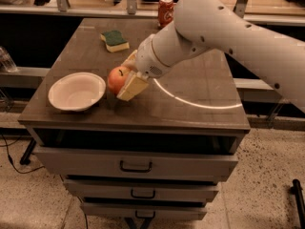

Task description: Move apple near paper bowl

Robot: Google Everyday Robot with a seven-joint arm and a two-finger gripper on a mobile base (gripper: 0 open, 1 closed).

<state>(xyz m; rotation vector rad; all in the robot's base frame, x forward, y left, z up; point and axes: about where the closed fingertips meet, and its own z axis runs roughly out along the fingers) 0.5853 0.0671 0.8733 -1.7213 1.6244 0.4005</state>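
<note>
The red-orange apple sits between the cream fingers of my gripper, low over the dark tabletop and just right of the paper bowl. The gripper is opening around the apple. One finger shows in front of the apple, the other behind it. The white shallow bowl stands at the table's front left, a small gap from the apple. My white arm reaches in from the upper right.
A green and yellow sponge lies at the back left of the table. A red soda can stands at the back edge. Drawers with handles are below the front edge.
</note>
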